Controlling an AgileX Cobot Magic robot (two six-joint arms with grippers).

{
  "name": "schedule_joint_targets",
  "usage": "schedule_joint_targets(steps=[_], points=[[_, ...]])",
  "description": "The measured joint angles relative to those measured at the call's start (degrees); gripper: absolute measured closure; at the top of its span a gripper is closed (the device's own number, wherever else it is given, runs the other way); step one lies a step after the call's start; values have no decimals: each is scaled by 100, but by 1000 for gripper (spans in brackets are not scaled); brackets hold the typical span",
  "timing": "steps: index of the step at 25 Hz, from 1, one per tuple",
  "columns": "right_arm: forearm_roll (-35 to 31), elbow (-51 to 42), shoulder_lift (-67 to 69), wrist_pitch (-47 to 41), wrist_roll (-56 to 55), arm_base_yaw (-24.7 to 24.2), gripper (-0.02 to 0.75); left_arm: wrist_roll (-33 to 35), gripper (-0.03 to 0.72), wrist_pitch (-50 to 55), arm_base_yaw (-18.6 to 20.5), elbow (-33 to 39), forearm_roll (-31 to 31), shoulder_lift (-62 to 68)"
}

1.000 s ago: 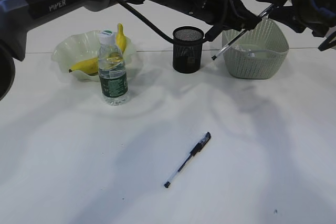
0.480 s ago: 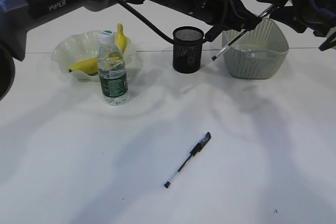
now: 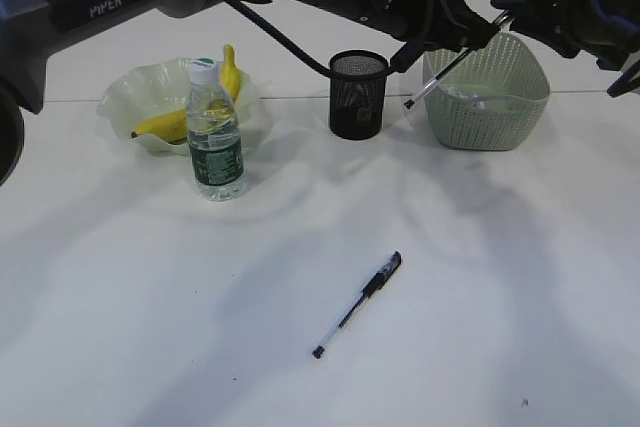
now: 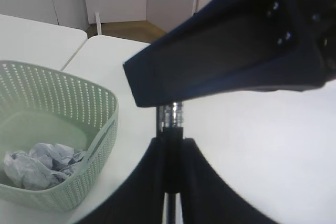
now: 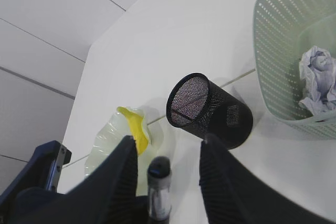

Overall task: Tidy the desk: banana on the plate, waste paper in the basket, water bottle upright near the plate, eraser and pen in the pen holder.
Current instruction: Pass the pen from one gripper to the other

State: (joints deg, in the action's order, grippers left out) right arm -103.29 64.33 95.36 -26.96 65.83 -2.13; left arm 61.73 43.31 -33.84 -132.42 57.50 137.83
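My left gripper (image 3: 478, 35) (image 4: 170, 142) reaches across and is shut on a pen (image 3: 440, 72) (image 4: 170, 115), held slanted in the air between the pen holder (image 3: 358, 95) (image 5: 210, 109) and the basket (image 3: 487, 97) (image 4: 79, 145). My right gripper (image 3: 510, 9) (image 5: 167, 142) is open, its fingers on either side of that pen's upper end (image 5: 159, 182) with gaps showing. A second pen (image 3: 358, 305) lies on the desk (image 3: 500, 277). The banana (image 3: 165, 125) (image 5: 134, 124) lies on the plate (image 3: 125, 97). The water bottle (image 3: 214, 132) stands upright beside it. Waste paper (image 4: 39, 163) (image 5: 317, 80) is in the basket. The eraser is out of view.
Both arms crowd the air above the pen holder and basket at the back right. The plate and bottle stand at the back left. A faint seam runs across the desk behind the pen holder.
The left gripper and its pen have risen slightly. The right gripper's fingers have narrowed around the pen's upper end.
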Motion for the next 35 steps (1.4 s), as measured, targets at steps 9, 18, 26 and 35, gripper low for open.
schedule_joint_targets(steps=[9,18,26,35], points=[[0,0,0,5,0,0,448,0,674,0,0,0,150,0],[0,0,0,5,10,0,492,10,674,-13,0,0,172,0],[0,0,0,5,5,0,494,10,675,-13,0,0,172,0],[0,0,0,18,5,0,494,10,675,-13,0,0,172,0]])
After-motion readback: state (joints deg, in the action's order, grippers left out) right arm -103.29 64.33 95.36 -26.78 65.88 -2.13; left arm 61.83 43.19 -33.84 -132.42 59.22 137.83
